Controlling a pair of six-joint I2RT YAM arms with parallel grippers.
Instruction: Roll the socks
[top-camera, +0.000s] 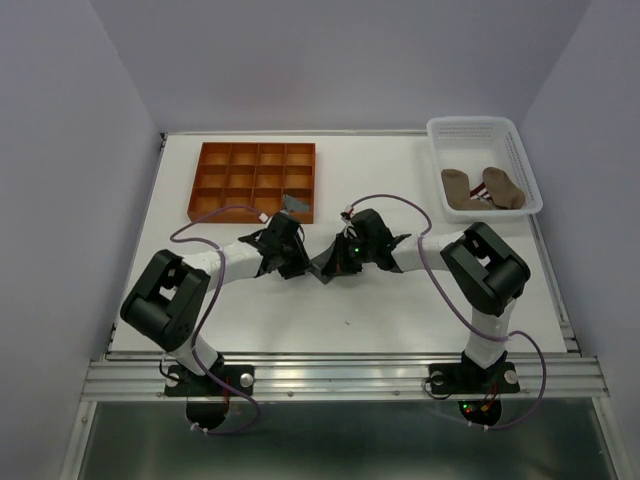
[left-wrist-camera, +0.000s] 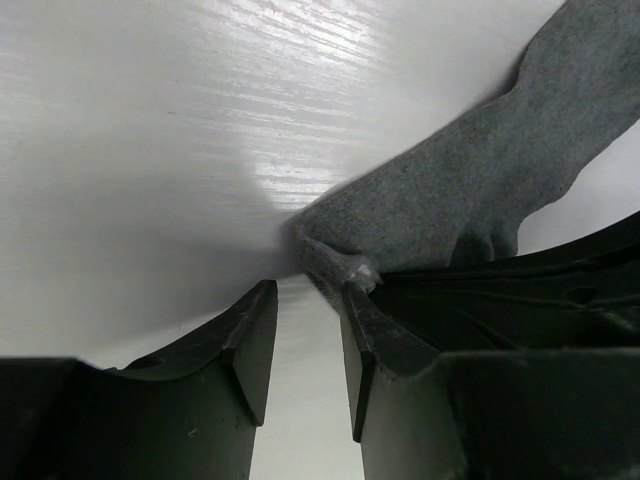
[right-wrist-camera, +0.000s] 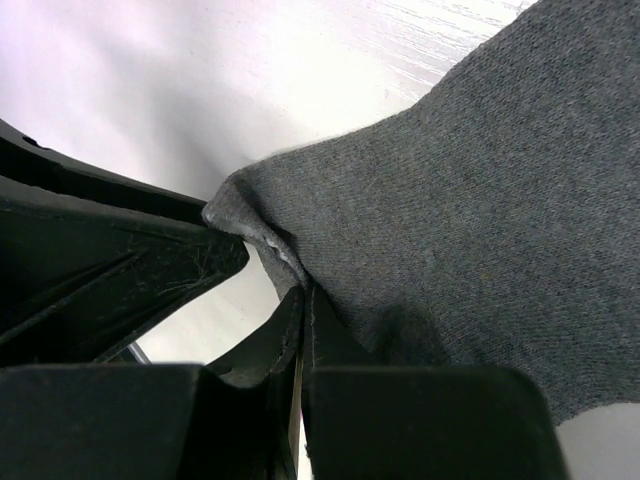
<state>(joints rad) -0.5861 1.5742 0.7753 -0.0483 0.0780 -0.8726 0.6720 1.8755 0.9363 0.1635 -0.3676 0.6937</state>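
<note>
White tabletop (top-camera: 400, 300) spans the scene, with an orange divided tray (top-camera: 250, 147) at far left. At mid-table the left gripper (left-wrist-camera: 307, 292) stands with its fingers parted, one tip touching the edge of the grey sock (right-wrist-camera: 450, 200). The right gripper (right-wrist-camera: 300, 292) pinches that sock's hem tight. Tan socks (top-camera: 485, 190) lie in the white basket (top-camera: 470, 122) at far right.

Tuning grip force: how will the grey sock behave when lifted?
Probably floppy: the grey sock puckers where the right gripper pinches its edge. Likely light and not slippery: thin matte knit, lying flat on the table.
</note>
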